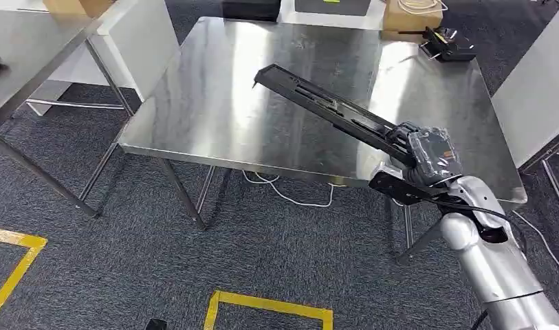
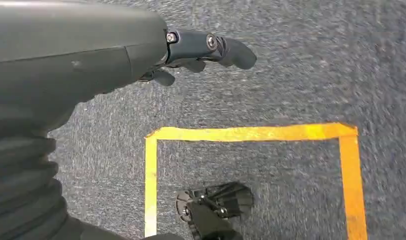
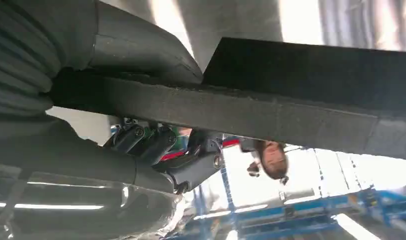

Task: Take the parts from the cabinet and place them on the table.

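**Long black part held out over the steel table, ready to be set down**

In the head view, the long black part point(image 1: 331, 110) is seen gripped at its near end by the right hand point(image 1: 428, 155); the rest of it is stretched out over the steel table point(image 1: 214, 103), slanting away toward the table's middle. The far tip appears to be raised slightly above the surface, though contact cannot be ruled out from this angle; the hold at one end is judged to be chosen so that the free length can be lowered flat onto bare metal. A small black device point(image 1: 447, 45) and a cardboard box point(image 1: 412, 14) are seen at the far edge, well apart from the part, so the landing area is left unobstructed.

In the left wrist view, the left hand point(image 2: 201, 50) is seen hanging above the grey carpet point(image 2: 300, 70), with yellow floor tape point(image 2: 250, 133) beneath it; nothing is held, and the dark fingers point(image 2: 230, 50) are seen extended rather than curled (the arm is judged to be kept down and out of the way while the other side works).

In the right wrist view, the black part point(image 3: 270, 115) is seen clamped across the right hand's palm, with dark fingers point(image 3: 156, 142) wrapped under it; the table's reflective surface is seen close beyond, which suggests that placement is near but not yet done.
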